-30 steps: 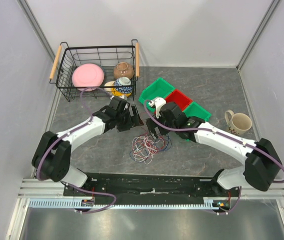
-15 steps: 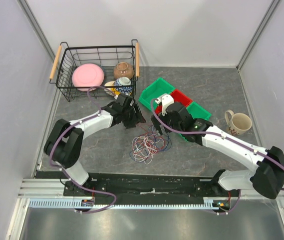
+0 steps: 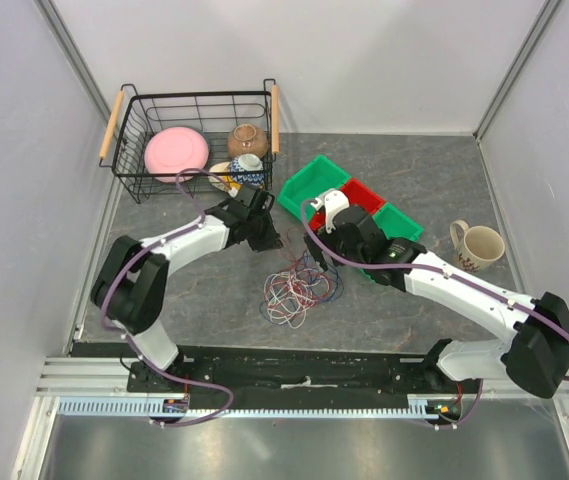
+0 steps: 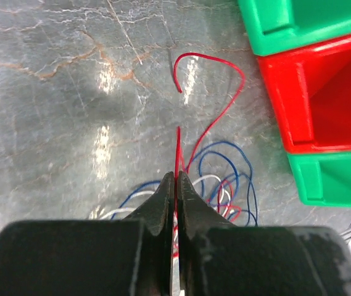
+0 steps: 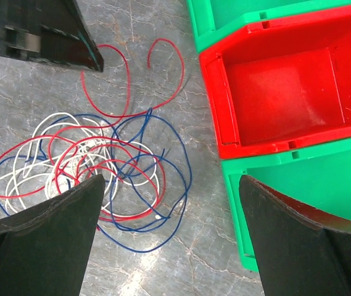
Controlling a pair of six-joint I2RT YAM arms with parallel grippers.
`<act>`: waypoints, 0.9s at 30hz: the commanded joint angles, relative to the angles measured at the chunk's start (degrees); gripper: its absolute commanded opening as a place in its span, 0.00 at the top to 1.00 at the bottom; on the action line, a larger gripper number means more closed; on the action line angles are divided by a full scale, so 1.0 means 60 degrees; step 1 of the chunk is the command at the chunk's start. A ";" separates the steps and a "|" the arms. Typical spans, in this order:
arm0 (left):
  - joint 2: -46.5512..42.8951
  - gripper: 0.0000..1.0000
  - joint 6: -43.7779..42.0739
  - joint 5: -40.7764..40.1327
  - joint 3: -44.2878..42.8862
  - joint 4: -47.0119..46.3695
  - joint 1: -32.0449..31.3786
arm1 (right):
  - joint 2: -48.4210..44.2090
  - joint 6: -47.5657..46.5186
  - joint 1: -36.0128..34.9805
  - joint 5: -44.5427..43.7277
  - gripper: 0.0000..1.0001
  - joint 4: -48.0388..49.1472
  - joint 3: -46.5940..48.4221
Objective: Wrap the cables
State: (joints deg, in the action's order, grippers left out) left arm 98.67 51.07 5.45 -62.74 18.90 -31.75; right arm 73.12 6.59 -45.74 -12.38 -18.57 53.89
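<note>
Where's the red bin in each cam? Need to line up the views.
Top external: red bin right of centre, between two green bins, partly hidden.
Left wrist: right edge, upper half.
Right wrist: upper right, its empty inside showing.
Shared landmark: the cable tangle, lying beside the bin in all three.

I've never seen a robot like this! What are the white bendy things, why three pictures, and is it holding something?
Those are two robot arms bolted to a table. One picture looks down from above; the other two come from a camera on each wrist. On the table lie tangled cables, green and red bins, a mug and a wire basket of dishes. The left gripper is pinched shut on one red cable. The right gripper is open near the tangle, holding nothing.
</note>
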 commanded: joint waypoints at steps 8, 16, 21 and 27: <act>-0.4944 0.98 -0.2241 -0.0572 0.1023 -0.0366 -0.0187 | 0.0528 0.0015 0.0005 0.0612 0.02 0.0823 0.0291; -0.7929 0.98 -0.2901 -0.2531 0.0818 -0.0045 -0.0187 | 0.1127 0.0410 0.0020 0.1389 0.03 0.1161 0.0378; -0.9324 0.98 -0.3296 -0.4774 0.0366 0.0600 -0.0187 | 0.1509 0.0250 0.0005 0.2049 0.05 0.1292 0.0438; -1.0351 0.98 -0.3648 -0.5347 -0.0046 0.0747 -0.0187 | 0.1407 -0.0175 -0.0009 0.2839 0.05 0.2288 0.0072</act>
State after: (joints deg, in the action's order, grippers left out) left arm 39.07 32.91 -20.27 -59.90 22.76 -32.64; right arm 82.50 7.38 -45.76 0.45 -11.77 54.50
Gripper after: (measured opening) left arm 0.035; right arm 0.949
